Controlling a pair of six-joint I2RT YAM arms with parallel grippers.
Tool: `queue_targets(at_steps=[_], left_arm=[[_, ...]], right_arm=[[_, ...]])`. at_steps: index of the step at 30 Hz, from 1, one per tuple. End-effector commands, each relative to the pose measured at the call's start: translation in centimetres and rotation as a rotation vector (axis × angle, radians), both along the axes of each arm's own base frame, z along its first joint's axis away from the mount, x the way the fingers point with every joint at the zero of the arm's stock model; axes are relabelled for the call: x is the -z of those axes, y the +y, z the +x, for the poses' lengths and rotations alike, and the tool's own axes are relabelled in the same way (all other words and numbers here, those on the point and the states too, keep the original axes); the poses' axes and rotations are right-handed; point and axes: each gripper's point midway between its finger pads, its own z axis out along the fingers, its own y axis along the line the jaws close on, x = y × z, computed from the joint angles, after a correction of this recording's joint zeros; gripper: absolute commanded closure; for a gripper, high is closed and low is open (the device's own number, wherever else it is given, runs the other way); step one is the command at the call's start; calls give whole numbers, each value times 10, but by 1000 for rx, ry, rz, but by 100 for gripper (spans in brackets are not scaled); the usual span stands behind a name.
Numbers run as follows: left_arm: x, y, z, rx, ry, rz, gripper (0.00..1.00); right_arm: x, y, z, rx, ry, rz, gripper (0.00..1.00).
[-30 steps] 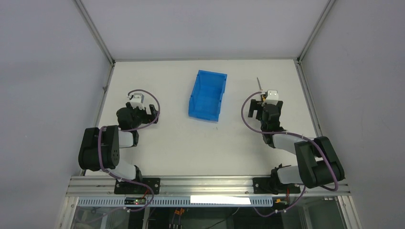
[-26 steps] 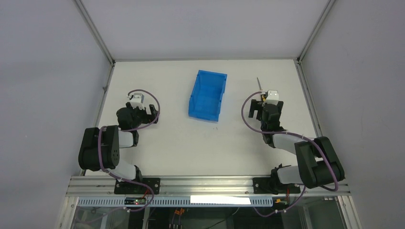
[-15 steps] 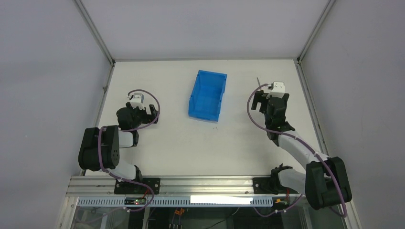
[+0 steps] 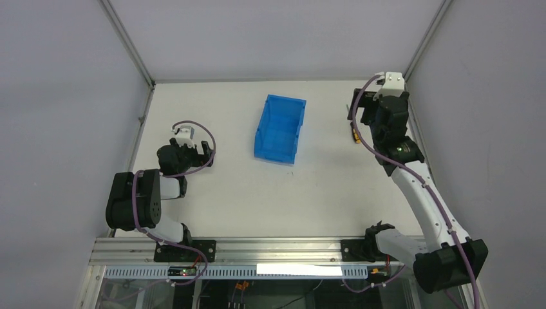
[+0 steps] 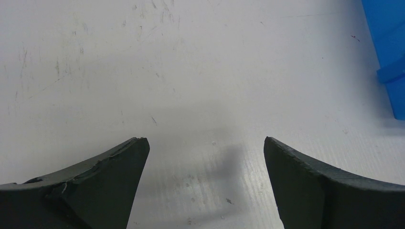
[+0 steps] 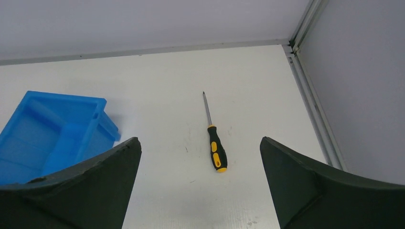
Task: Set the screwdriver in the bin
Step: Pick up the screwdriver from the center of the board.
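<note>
The screwdriver [image 6: 216, 145], with a black and yellow handle and a thin shaft, lies flat on the white table, tip pointing away. In the top view only part of it [image 4: 355, 133] shows, beside the right arm. The blue bin [image 4: 279, 129] stands in the middle of the table, to the screwdriver's left, and shows in the right wrist view [image 6: 52, 136]. My right gripper [image 6: 199, 141] is open and empty, held high above the screwdriver; in the top view it [image 4: 375, 111] is near the far right corner. My left gripper [image 5: 205, 140] is open and empty just above bare table, left of the bin [image 5: 389, 47].
The enclosure's metal frame rail [image 6: 310, 95] and grey side wall run close along the right of the screwdriver. The back wall meets the table just beyond it. The left arm [image 4: 135, 199] is folded at the near left.
My right arm has risen and reached toward the far right corner, uncovering the screwdriver's handle. The screwdriver, the bin and the left arm have not moved.
</note>
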Motion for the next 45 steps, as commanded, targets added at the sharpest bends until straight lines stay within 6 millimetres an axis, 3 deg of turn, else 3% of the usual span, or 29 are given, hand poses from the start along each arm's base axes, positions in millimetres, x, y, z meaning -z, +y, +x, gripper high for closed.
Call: queue_targets(at_steps=[1, 6, 12, 16, 21, 25, 34, 45], left_arm=[[-12, 2, 3, 6, -52, 12, 1], [-11, 2, 3, 6, -51, 12, 1], [-11, 2, 3, 6, -51, 12, 1], [-11, 2, 3, 7, -51, 12, 1], [-11, 2, 3, 6, -51, 12, 1], [-11, 2, 3, 6, -51, 12, 1], [-11, 2, 3, 6, -51, 12, 1], [-11, 2, 3, 6, -51, 12, 1]], right_arm=[[-43, -1, -10, -35, 2, -47, 1], [-80, -4, -10, -30, -21, -71, 1], [-109, -12, -12, 13, -57, -61, 1], [-108, -9, -5, -4, 3, -69, 1], [-90, -3, 15, 5, 128, -49, 1], [-65, -4, 33, 33, 203, -33, 1], [23, -31, 64, 148, 385, -23, 1], [155, -36, 77, 163, 691, 58, 1]])
